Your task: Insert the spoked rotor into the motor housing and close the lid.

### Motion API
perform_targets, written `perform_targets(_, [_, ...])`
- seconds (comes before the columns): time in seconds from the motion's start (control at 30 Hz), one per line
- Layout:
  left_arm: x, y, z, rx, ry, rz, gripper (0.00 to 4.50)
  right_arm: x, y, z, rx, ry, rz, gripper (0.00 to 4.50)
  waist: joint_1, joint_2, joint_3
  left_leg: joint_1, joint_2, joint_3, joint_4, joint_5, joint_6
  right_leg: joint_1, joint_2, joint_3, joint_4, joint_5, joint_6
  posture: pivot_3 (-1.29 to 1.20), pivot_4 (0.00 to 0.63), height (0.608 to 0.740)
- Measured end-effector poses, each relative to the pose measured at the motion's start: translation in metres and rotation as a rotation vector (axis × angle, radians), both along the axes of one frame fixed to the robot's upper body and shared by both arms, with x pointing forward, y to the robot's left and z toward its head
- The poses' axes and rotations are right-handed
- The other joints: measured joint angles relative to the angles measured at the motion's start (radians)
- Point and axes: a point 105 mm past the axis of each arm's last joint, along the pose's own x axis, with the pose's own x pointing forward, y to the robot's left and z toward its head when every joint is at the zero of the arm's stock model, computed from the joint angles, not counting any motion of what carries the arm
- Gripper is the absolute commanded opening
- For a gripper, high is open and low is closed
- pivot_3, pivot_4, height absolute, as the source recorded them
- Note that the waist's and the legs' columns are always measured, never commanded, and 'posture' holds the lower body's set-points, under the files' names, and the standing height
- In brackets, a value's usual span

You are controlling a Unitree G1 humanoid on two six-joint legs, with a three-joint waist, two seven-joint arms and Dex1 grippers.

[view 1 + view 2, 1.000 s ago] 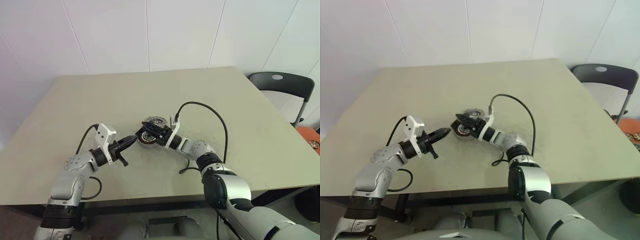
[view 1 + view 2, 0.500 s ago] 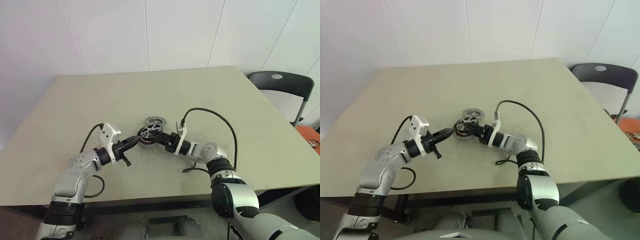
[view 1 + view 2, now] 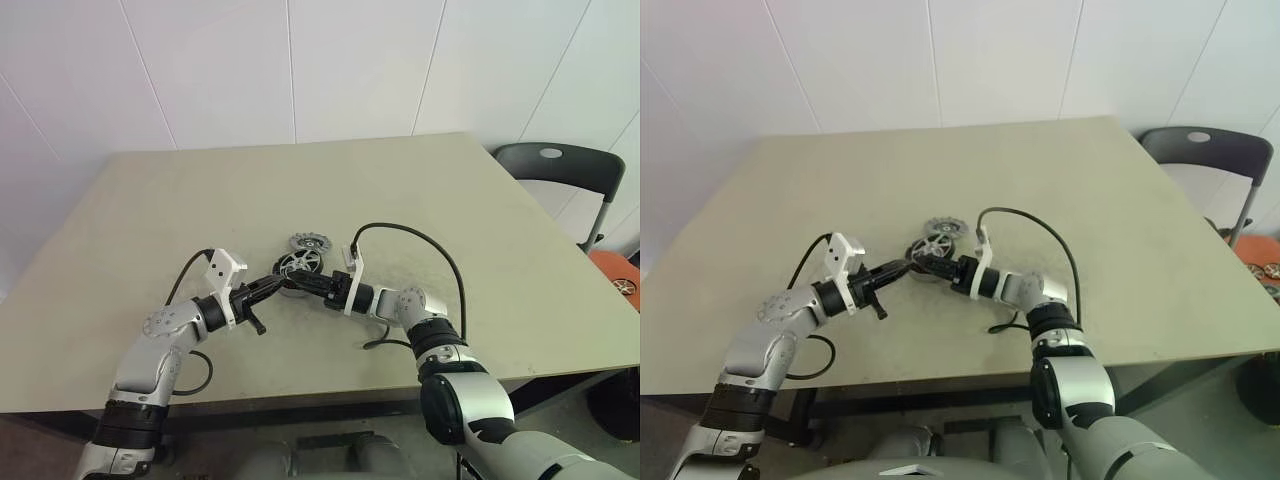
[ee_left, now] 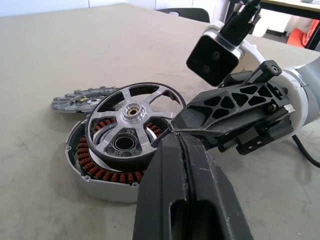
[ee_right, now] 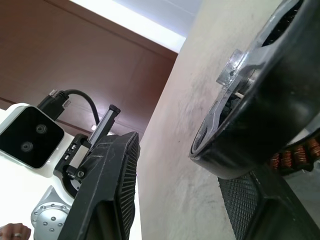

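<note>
Spoked rotor (image 4: 131, 127) tilted on motor housing (image 4: 95, 172), beige desk (image 4: 45, 60).
Right fingers (image 4: 225, 107) open at its dark rim; left fingers (image 4: 182, 185) pressed together beside the copper-wound, silver-rimmed housing.

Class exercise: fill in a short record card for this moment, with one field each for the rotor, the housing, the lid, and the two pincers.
rotor: spoked rotor sits tilted on the motor housing, not seated flat
housing: on the table, copper windings showing
lid: toothed grey lid lies flat behind the housing, off
right pincer: right pincer open at the rotor's rim
left pincer: left pincer shut, tip at the rotor's near edge
</note>
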Motion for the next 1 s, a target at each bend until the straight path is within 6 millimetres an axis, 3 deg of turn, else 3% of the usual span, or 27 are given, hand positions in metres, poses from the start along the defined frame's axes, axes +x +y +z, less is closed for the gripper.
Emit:
perform_targets(0.2, [0.000, -0.002, 0.000, -0.006, 0.001, -0.002, 0.00, 0.001, 0.001, 0.004, 0.033, -0.008, -0.011, 0.29, 0.001, 0.000, 0.000, -0.002, 0.000, 0.000, -0.001, 0.000, 0.000, -0.002, 0.000, 0.000, -0.001, 0.001, 0.002, 0.00, 0.000, 0.740])
perform_targets(0.23, [0.000, -0.002, 0.000, -0.005, 0.000, -0.003, 0.00, 0.002, 0.001, 0.009, 0.050, -0.025, -0.012, 0.21, 0.001, 0.000, 0.000, -0.002, 0.000, 0.000, -0.001, 0.000, 0.000, -0.002, 0.000, 0.000, -0.001, 0.001, 0.002, 0.00, 0.000, 0.740])
perform_targets(0.6, [0.000, -0.002, 0.000, -0.004, 0.000, -0.004, 0.00, -0.005, 0.005, 0.018, 0.137, -0.043, 0.039, 0.21, 0.001, 0.000, 0.000, -0.002, 0.000, 0.000, -0.001, 0.000, 0.000, -0.002, 0.000, 0.000, -0.001, 0.001, 0.002, 0.00, 0.000, 0.740])
perform_targets(0.83, [0.000, -0.004, -0.001, 0.000, 0.002, -0.007, 0.00, 0.000, 0.022, 0.024, 0.153, -0.075, 0.048, 0.21, 0.000, 0.000, 0.000, -0.002, 0.000, 0.000, -0.001, 0.000, 0.000, -0.002, 0.000, 0.000, 0.000, 0.001, 0.002, 0.00, 0.000, 0.740])
perform_targets(1.0, [-0.001, -0.003, -0.002, 0.005, 0.007, -0.006, 0.00, 0.004, 0.029, 0.015, 0.102, -0.095, 0.023, 0.21, 0.000, 0.001, 0.000, -0.002, 0.000, 0.000, -0.001, 0.000, 0.000, -0.002, 0.000, 0.000, 0.000, 0.001, 0.002, 0.00, 0.000, 0.740])
